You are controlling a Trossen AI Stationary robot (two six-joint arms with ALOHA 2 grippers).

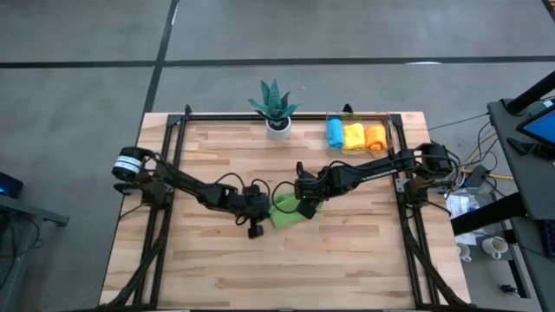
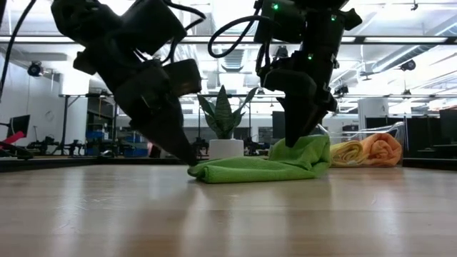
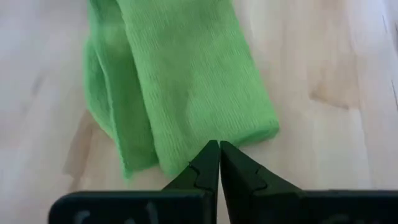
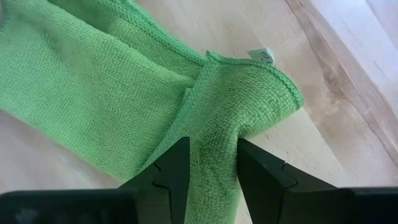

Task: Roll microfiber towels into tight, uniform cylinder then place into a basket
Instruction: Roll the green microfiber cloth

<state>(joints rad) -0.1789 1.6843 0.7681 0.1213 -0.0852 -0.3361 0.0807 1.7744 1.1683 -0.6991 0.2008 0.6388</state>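
Green microfibre bunches between the right gripper's fingers, pinching the green towel mid-tabletop; the left gripper, pressed together, is just short of its other end. Best keep tension even, rolling squarely toward the far-right-corner basket.

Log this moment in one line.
right gripper: pinching green towel fold | left gripper: shut, at towel edge | basket: three rolls

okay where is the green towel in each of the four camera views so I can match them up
High view: green towel at table centre, between both grippers.
Low view: it lies flat mid-picture, one end lifted by the right gripper.
Left wrist view: folded strip just beyond the shut fingers.
Right wrist view: fills the picture, a fold pinched between the fingers.
Shared landmark: the wooden table.
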